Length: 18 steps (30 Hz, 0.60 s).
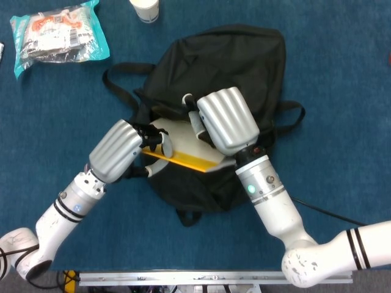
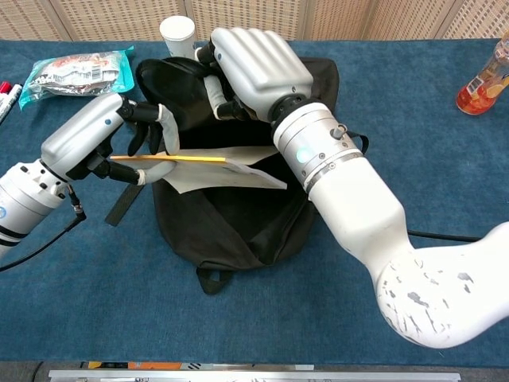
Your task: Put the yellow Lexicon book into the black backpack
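Note:
The black backpack [image 1: 244, 67] [image 2: 238, 215] lies flat on the blue table with its mouth open toward my left. The yellow Lexicon book [image 1: 183, 160] [image 2: 203, 163], pale cover up with a yellow spine, lies partly inside that mouth. My left hand [image 1: 119, 151] [image 2: 95, 139] grips the book's outer end, thumb below and fingers on top. Over the bag's opening, my right hand [image 1: 223, 119] [image 2: 250, 64] holds the upper flap of the backpack, fingers curled into the fabric; its fingertips are hidden.
A teal snack packet [image 1: 58, 33] [image 2: 79, 70] lies at the far left. A white paper cup [image 1: 145, 9] [image 2: 176, 36] stands behind the backpack. An orange bottle [image 2: 485, 79] is at the right edge, markers [image 2: 8, 91] at the left edge. A loose strap [image 2: 127, 203] lies beside the left hand.

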### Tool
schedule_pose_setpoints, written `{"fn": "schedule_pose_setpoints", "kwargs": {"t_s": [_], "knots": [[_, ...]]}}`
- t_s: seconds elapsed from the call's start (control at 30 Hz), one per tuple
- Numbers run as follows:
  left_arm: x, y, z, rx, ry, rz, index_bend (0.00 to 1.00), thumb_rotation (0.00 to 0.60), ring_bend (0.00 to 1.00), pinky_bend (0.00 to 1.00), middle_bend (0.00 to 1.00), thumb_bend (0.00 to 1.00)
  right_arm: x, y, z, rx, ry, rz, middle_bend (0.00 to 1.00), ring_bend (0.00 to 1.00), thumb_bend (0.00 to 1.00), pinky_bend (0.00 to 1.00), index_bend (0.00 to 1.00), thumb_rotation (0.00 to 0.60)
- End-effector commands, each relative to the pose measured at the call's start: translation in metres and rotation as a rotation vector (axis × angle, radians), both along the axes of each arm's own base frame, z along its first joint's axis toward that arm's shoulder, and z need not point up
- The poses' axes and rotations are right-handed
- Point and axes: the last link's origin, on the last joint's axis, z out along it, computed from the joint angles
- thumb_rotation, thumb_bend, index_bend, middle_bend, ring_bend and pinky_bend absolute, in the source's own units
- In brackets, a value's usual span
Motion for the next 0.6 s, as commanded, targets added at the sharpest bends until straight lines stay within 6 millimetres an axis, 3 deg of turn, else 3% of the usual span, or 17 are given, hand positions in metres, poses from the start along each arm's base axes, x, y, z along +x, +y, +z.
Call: {"fn": "schedule_pose_setpoints", "kwargs": {"t_s": [0.03, 0.3, 0.6], "knots": [[-0.005, 0.006, -0.004, 0.078, 0.045, 0.001, 0.59, 0.6, 0.62, 0.76, 0.63, 0.31, 0.002, 0.001, 0.001, 0.006, -0.013, 0.001, 0.73, 0.66, 0.62, 0.9, 0.81, 0.6], [-0.008, 0.008, -0.011, 0.138, 0.052, 0.074, 0.59, 0.6, 0.62, 0.76, 0.63, 0.31, 0.008, 0.006, -0.003, 0.018, -0.04, 0.005, 0.73, 0.66, 0.62, 0.9, 0.81, 0.6], [-0.003, -0.001, -0.035, 0.128, 0.094, 0.109, 0.59, 0.6, 0.62, 0.76, 0.63, 0.31, 0.017, 0.009, -0.009, 0.029, -0.065, 0.006, 0.73, 0.66, 0.62, 0.9, 0.81, 0.6]]}}
